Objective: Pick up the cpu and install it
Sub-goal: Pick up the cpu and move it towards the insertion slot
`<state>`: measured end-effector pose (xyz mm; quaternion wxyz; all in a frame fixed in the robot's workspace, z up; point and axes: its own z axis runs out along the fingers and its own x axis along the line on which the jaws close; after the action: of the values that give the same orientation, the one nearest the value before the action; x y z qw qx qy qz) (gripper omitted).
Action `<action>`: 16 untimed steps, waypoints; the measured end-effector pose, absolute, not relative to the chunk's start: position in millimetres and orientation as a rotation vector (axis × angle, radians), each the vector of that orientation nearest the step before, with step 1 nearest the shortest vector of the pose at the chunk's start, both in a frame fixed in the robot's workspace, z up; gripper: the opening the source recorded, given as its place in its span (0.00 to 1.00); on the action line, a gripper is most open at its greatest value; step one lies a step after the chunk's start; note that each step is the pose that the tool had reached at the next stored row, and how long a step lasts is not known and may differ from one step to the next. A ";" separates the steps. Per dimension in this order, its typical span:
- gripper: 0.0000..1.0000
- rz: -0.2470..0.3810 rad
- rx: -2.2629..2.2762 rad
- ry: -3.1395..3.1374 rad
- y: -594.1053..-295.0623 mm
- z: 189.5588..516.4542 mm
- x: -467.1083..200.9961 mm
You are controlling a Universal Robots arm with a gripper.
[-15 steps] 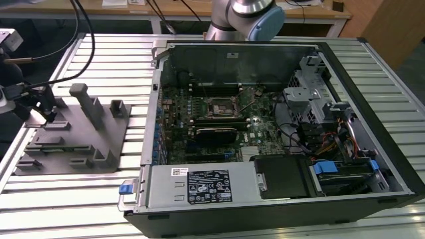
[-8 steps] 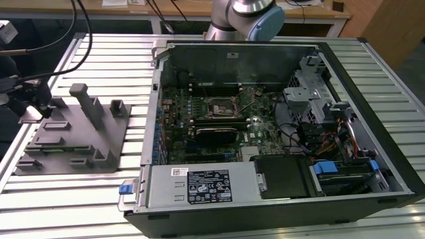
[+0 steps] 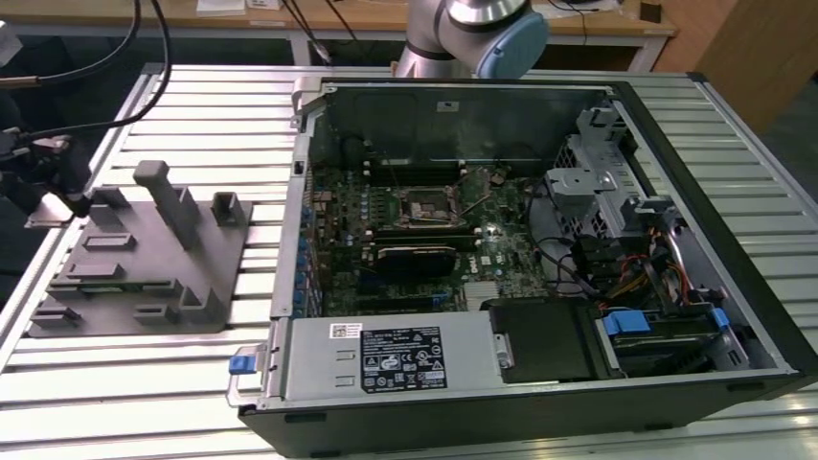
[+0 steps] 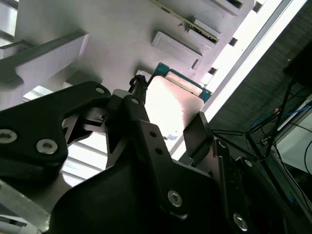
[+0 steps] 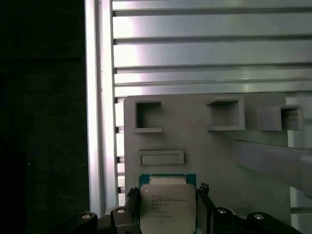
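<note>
My gripper: matte black, dotted with silver screws. The cpu shines pale silver, with dark print on top and a teal-green rim. The fixture block is plain grey. The table is bright silver, striped in ribs. In the exterior view: black case, dark green motherboard, blue tabs.

I see the cpu with a smooth, pale metal lid; the fixture block looks matt grey plastic, the worktop ribbed, shiny metal, the tool matt black.
</note>
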<state>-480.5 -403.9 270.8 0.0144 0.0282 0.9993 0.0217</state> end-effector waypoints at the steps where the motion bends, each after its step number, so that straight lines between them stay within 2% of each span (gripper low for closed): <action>1: 0.55 0.067 0.088 3.111 -403.9 272.9 -480.5; 16: 0.55 0.067 0.088 3.108 -403.1 300.8 -480.5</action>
<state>-480.5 -403.1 300.8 0.0160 0.0282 0.9992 0.0217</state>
